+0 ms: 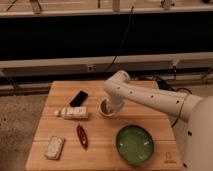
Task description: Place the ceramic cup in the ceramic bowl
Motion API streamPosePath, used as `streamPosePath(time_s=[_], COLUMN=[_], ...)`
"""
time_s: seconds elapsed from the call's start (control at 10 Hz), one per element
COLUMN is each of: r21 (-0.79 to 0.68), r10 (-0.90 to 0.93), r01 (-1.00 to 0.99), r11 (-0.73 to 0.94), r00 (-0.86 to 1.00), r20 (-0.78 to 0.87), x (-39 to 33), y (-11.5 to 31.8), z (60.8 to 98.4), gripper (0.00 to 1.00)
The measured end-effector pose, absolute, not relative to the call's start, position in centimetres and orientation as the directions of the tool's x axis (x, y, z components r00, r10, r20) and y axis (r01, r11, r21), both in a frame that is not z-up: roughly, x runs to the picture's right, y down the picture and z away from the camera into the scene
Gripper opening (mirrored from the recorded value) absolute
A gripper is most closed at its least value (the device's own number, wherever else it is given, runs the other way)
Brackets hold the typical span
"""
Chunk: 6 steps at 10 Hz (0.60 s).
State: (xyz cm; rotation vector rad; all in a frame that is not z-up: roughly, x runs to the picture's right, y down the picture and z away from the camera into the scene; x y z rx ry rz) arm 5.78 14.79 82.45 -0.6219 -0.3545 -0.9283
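The ceramic cup, small and whitish, stands on the wooden table near its middle. My gripper comes down from the white arm onto the cup's rim and is shut on it, and the wrist hides part of the cup. The ceramic bowl, wide and glossy green, sits at the front right of the table, a short way in front of the cup and to its right. Nothing lies in the bowl.
A black phone and a white bottle lying on its side are left of the cup. A reddish-brown oblong thing and a pale packet lie at the front left. A dark wall and cables run behind the table.
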Motion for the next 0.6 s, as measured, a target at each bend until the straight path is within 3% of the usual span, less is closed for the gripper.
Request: streamPosePath(time_s=[0.6], r21=[-0.341], r10=[-0.624], r01=[0.816], r11=[0.466], r00=[0.577], r20=[0.528], x=[5.8], y=[14.4], z=[80.9], gripper=[0.00])
